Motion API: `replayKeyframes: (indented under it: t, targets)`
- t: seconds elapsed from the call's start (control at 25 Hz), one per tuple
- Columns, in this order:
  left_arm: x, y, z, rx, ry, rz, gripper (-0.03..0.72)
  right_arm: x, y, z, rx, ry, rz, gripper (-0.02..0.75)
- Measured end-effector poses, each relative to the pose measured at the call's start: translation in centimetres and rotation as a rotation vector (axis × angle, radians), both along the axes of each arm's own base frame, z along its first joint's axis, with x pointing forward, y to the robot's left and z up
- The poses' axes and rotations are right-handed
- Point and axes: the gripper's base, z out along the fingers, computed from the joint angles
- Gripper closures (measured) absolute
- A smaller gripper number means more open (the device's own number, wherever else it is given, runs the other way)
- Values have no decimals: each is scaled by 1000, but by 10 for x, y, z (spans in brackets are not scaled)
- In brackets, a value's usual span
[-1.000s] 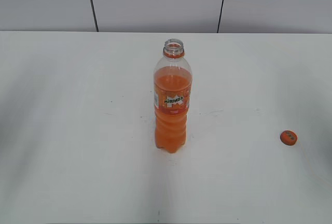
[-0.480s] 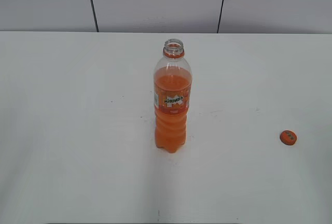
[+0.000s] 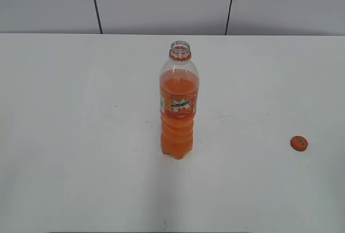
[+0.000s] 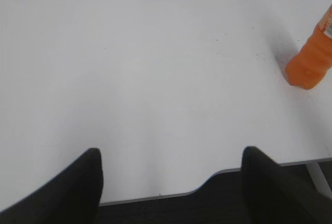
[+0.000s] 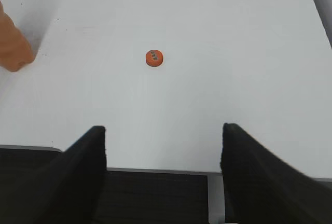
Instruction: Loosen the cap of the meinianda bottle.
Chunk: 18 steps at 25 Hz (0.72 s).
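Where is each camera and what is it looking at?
Exterior view: sits in front of the table, looks down at a slant at the open bottle and the cap lying apart; no robot parts show.
Left wrist view: above the table's near edge, faces bare table, with the bottle's base at the right edge; the left gripper is open.
Right wrist view: above the near edge, faces the cap; the right gripper is open.
Shared: the bottle shows in all three views, the cap in the exterior and right wrist views.
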Motion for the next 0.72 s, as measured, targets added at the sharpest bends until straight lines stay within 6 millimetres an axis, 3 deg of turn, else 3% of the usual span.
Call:
replayKeyframes:
  t: [0.72]
  targets:
    - [11,-6,-1,4,-112,-62,189,10,-5,-2,-74,-79,-22,220]
